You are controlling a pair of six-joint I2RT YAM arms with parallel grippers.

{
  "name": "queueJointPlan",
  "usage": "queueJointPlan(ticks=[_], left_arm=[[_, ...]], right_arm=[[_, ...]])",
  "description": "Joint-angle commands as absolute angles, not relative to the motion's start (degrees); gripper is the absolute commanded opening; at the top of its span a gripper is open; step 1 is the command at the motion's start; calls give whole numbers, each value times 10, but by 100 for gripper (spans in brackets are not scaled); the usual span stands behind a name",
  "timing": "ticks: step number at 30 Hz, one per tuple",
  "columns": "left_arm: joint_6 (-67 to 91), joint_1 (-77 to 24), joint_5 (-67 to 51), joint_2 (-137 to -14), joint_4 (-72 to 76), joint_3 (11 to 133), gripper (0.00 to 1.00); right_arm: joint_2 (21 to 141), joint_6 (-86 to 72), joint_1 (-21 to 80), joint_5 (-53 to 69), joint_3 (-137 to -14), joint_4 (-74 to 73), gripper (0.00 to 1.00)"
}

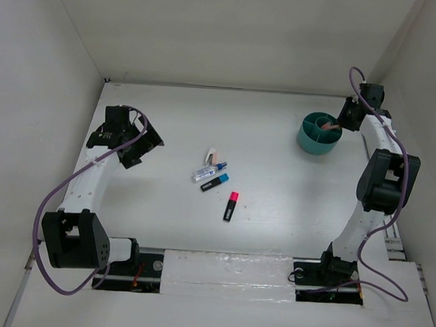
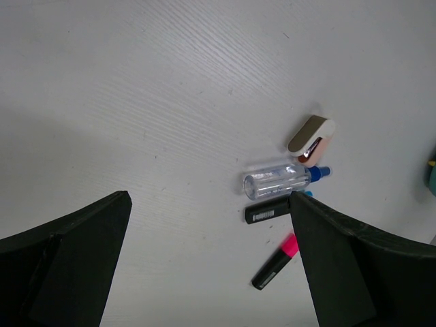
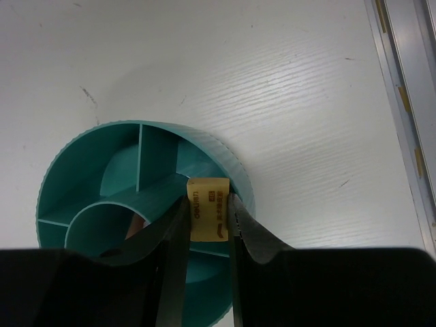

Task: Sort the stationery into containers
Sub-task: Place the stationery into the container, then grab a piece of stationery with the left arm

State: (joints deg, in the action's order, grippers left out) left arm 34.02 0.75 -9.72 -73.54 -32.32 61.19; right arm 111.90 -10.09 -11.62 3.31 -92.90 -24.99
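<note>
The right gripper [image 3: 208, 204] is clenched on the tan block [image 3: 208, 216], holding it over an outer compartment of the cup [image 3: 82, 146], just inside the rim at its 3 o'clock. The cup sits at the table's [image 1: 274, 211] 2 o'clock. The left gripper [image 2: 208, 197] hangs released at 10 o'clock, jaws wide. Near the centre lie the stapler [image 2: 312, 139], tube [image 2: 276, 182] and blue highlighter [image 2: 267, 213], with the pink highlighter [image 2: 276, 262] at their 5 o'clock.

Blue-capped highlighter [image 2: 267, 213] cap end hidden; teal cup [image 2: 432, 178] cut off
</note>
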Motion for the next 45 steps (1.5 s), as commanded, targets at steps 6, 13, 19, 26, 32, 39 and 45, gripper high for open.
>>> queueJointPlan(ticks=[6, 13, 19, 26, 32, 39, 45], left_arm=[[331, 6, -103, -737, -308, 608, 100], [331, 6, -108, -737, -308, 608, 100], [331, 6, -108, -737, -308, 608, 100], [331, 6, -108, -737, -308, 608, 100], [331, 6, -108, -737, -308, 608, 100], [331, 6, -108, -737, -308, 608, 100], [331, 6, -103, -737, -314, 614, 100]], right_arm=[[1114, -94, -120, 57, -935, -235, 21], [1108, -94, -120, 51, -935, -235, 30], [1108, -94, -120, 51, -935, -235, 36], [1098, -94, -120, 51, -935, -235, 41], [1080, -94, -120, 46, -941, -229, 41], [1080, -136, -120, -19, -1023, -267, 43], [1092, -161, -112, -31, -1108, -293, 55]])
